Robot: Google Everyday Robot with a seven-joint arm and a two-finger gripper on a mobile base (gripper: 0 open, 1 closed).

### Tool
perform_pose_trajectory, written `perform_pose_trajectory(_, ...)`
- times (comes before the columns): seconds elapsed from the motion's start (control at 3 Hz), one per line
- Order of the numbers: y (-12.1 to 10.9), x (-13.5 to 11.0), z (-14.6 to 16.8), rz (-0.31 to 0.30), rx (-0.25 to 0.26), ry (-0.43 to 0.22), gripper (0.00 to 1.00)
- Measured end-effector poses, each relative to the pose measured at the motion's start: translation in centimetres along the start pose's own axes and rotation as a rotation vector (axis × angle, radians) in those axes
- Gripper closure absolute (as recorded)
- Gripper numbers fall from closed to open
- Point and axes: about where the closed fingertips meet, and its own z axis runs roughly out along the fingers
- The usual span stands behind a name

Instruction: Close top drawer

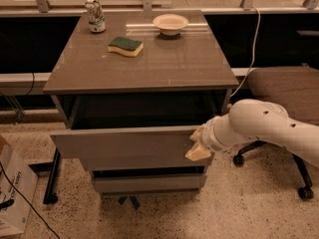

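The top drawer (124, 146) is a wide grey drawer with a flat front, pulled partly out from under the tabletop. Its inside is dark and in shadow. My gripper (198, 146) is at the right end of the drawer front, with its cream-coloured tip against the front face. The white arm (264, 126) reaches in from the right. A narrower grey drawer front (147, 183) sits below.
On the brown tabletop (149, 66) stand a can (94, 15), a green and yellow sponge (125, 46) and a white bowl (170, 23). An office chair (284, 88) is at the right behind the arm. A cardboard box (12, 193) stands at the lower left.
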Motion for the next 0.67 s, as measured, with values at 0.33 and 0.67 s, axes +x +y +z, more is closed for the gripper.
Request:
perform_pose_trajectory(0.33,0.06,-0.05,0.06,-0.001,-0.002,0.000,0.00)
perform_pose_trajectory(0.67,0.07,-0.05,0.06,-0.001,-0.002,0.000,0.00)
